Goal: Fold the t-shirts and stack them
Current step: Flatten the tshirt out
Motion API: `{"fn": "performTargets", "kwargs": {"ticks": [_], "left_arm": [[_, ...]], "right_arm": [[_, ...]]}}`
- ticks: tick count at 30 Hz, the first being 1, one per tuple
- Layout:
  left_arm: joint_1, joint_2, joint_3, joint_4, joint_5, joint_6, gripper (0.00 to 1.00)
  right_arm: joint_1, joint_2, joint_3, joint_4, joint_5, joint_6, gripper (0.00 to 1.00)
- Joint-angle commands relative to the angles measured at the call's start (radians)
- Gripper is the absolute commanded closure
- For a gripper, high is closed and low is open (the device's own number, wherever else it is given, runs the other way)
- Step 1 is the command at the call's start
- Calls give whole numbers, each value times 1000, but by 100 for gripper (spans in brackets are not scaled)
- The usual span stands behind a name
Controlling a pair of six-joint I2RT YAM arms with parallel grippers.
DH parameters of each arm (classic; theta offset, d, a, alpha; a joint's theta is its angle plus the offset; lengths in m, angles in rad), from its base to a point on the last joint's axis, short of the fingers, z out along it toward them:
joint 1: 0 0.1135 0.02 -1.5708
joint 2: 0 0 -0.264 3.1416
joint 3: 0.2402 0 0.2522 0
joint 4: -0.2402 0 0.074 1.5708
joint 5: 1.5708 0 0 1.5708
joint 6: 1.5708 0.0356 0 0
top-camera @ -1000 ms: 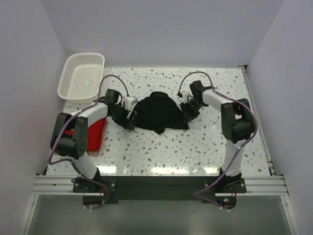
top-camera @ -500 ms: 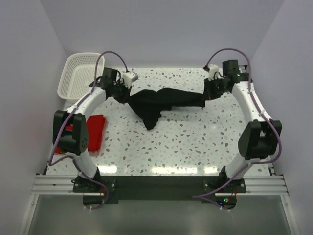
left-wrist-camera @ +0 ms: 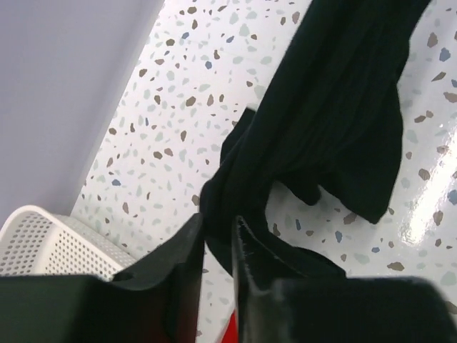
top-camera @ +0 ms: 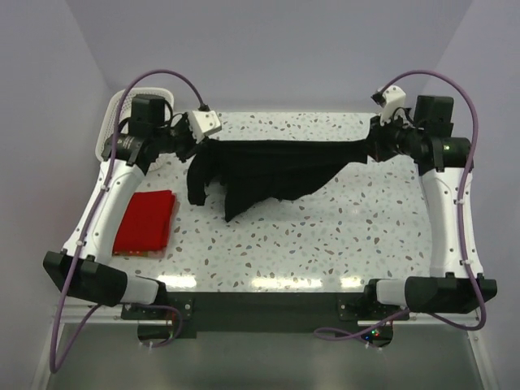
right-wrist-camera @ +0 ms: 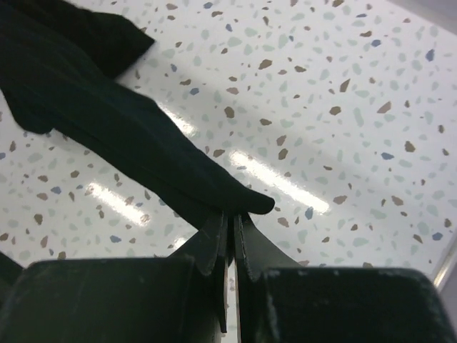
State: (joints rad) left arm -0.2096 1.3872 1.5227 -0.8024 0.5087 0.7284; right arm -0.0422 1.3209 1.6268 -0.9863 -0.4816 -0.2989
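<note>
A soft black cloth t-shirt (top-camera: 268, 166), bunched on the glossy speckled table (top-camera: 325, 236) a second ago, has been lifted and pulled taut between the left gripper (top-camera: 193, 145) and right gripper (top-camera: 372, 150), each clamped on an edge of the fabric. Its limp folds are left hanging over the table's middle, seemingly ready for spreading; a bright red t-shirt (top-camera: 145, 221), folded flat, is seen well apart at left.
</note>
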Motion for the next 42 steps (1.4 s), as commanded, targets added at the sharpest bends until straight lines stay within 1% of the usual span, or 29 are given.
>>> {"fn": "performTargets", "kwargs": {"ticks": [1, 2, 3, 4, 7, 9, 11, 13, 16, 18, 19, 20, 21, 25, 32, 33, 35, 36, 37, 39, 40, 41, 42], "left_arm": [[9, 80, 31, 0, -10, 10, 70], [9, 107, 40, 26, -36, -16, 64], [9, 131, 45, 41, -54, -91, 60], [12, 169, 51, 51, -65, -125, 56], [13, 182, 30, 63, -32, -190, 51], [12, 165, -39, 71, 20, -195, 49], [10, 136, -117, 71, 42, -192, 49], [10, 109, -169, 57, 68, -176, 49], [3, 87, -307, 11, 100, -127, 48], [-2, 73, -372, 26, 73, -116, 46], [-7, 64, -404, 40, 57, -115, 44], [-11, 61, -458, 63, 38, -115, 43], [-13, 61, -479, 69, 9, -110, 42], [-34, 56, -577, 118, -33, -112, 36], [-131, 62, -685, 265, -151, -155, 36], [-146, 67, -697, 287, -198, -170, 36], [-169, 84, -728, 334, -261, -187, 38], [-172, 93, -731, 339, -277, -190, 41], [-172, 111, -717, 338, -292, -193, 57], [-166, 111, -690, 293, -302, -193, 78], [-154, 84, -644, 266, -277, -185, 90], [-137, 67, -613, 184, -239, -176, 97], [-101, 32, -577, 136, -157, -159, 100]], "right_arm": [[-21, 17, 44, 41, 95, 1, 100], [-21, 47, 48, 43, 113, 4, 100], [-21, 63, 51, 49, 126, 4, 100], [-21, 75, 44, 55, 136, 6, 100], [-21, 110, 10, 67, 173, 7, 100], [-21, 123, -11, 67, 179, 7, 100], [-21, 121, -56, 77, 182, 7, 100], [-21, 118, -96, 95, 196, 9, 100], [-21, 124, -119, 109, 213, 9, 100], [-21, 129, -122, 113, 221, 9, 100], [-21, 132, -120, 113, 224, 9, 100], [-21, 133, -122, 115, 230, 9, 100], [-21, 133, -122, 113, 233, 9, 100], [-21, 132, -119, 113, 248, 6, 100], [-21, 132, -119, 100, 252, -5, 100], [-21, 127, -119, 100, 253, -6, 100], [-21, 124, -122, 98, 256, -14, 100], [-21, 123, -122, 95, 256, -16, 100], [-21, 120, -119, 95, 262, -20, 100], [-21, 118, -108, 87, 271, -35, 100], [-22, 112, -101, 84, 288, -43, 100], [-22, 106, -93, 80, 296, -58, 100], [-27, 98, -82, 71, 301, -69, 100]]}}
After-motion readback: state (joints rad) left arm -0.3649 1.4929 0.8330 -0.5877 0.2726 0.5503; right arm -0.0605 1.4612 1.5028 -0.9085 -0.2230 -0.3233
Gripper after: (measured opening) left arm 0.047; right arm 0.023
